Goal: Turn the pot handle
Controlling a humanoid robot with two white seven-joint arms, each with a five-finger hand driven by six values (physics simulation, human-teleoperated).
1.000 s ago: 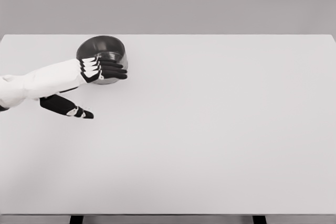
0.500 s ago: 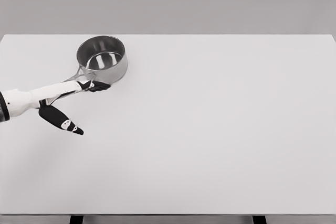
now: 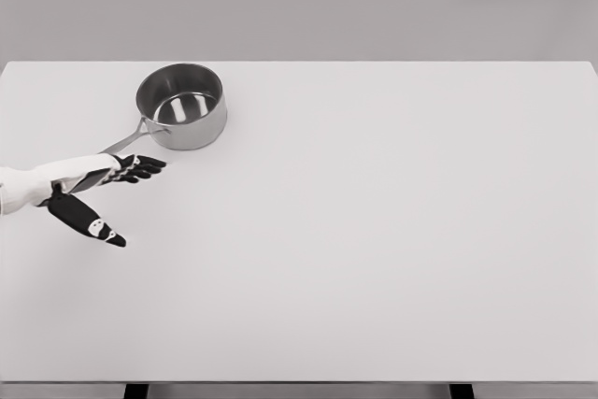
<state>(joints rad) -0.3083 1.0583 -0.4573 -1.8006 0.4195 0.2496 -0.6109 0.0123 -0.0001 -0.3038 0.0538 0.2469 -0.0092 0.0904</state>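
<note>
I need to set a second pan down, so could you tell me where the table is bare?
Bare: everything right of the saucepan to the table edge, and the front strip. Crowded: the far-left corner, with its handle and the left robot hand.

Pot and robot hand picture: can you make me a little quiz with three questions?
1. True or false: the left hand is gripping the pot.
2. Which way does the pot's handle point: A) lower left, B) right, C) straight up?
3. Fill in: the pot stands on the white ____.

Key: 1 false, the open hand is at the pot's handle, not closed round it. 2 A. 3 table.
</note>
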